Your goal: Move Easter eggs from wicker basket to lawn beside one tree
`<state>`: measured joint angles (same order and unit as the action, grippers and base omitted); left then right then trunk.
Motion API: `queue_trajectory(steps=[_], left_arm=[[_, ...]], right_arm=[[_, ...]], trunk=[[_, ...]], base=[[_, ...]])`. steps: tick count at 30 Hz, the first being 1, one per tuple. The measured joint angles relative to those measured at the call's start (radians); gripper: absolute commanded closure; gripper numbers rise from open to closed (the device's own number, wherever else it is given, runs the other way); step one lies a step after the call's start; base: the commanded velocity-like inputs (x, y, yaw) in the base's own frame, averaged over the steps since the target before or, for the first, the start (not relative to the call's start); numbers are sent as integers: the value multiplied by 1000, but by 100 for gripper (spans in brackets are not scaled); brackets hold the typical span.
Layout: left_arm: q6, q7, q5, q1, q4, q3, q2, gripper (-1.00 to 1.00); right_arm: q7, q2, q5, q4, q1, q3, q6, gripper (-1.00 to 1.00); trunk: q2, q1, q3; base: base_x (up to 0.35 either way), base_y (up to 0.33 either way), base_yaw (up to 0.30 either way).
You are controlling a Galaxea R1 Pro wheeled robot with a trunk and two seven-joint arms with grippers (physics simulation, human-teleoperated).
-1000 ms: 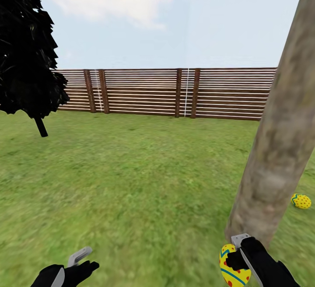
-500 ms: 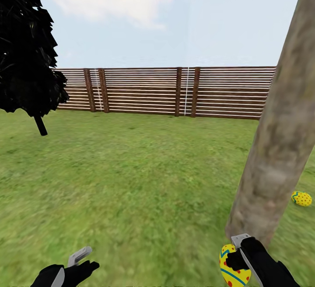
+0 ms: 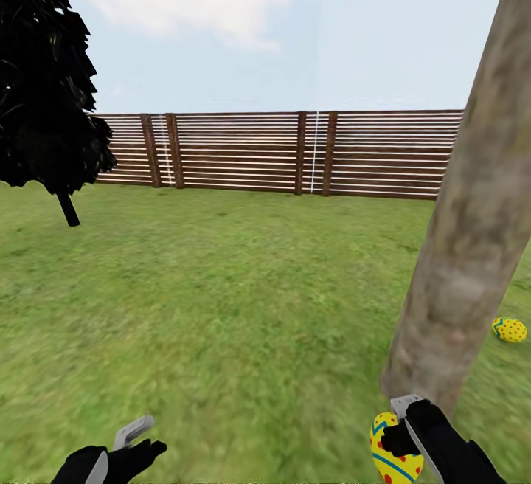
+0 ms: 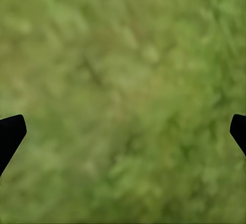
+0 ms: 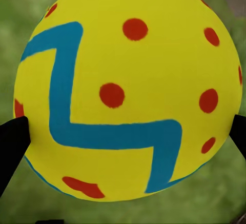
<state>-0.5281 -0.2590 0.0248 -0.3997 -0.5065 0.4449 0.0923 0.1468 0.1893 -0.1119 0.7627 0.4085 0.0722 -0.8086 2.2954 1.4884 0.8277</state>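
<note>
Presently listed, item by item:

Right hand (image 3: 402, 432): clamped on one Easter egg (image 3: 395, 448), low at the foot of the tree (image 3: 472, 248). In the right wrist view that held egg (image 5: 125, 90) sits between both fingertips (image 5: 13, 142), grass behind it.

Second egg (image 3: 509, 330): lying on the lawn (image 3: 243, 299) just beside the trunk, on its far right side.

Left hand (image 3: 122, 451): fingers apart, holding nothing, over bare grass; the left wrist view shows both tips (image 4: 10, 134) wide of each other.

Wicker basket and third egg: not sighted.

Fence (image 3: 295, 152) and black tree (image 3: 44, 85): well apart, in the background.

Step in hand, judged: setting the held egg by this trunk. Advice: lower it until it touches the grass before releasing, keep it near the trunk base, part the fingers slowly so it does not roll, then lift straight up.
</note>
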Motion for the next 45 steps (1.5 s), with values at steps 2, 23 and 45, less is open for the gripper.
queue_trajectory(steps=[2,23,45], left_arm=[[0,0,0,0,0,0,-1,-100],[-1,2,0,0,0,-2,-3,-100],[-1,0,2,0,0,-1,-1,-100]], right_arm=[[0,0,0,0,0,0,1,100],[0,0,0,0,0,0,1,100],[0,0,0,-31,0,0,5,100]], trunk=[[14,8,6],[161,88,72],[208,119,153]], base=[[0,0,0],[0,0,0],[0,0,0]])
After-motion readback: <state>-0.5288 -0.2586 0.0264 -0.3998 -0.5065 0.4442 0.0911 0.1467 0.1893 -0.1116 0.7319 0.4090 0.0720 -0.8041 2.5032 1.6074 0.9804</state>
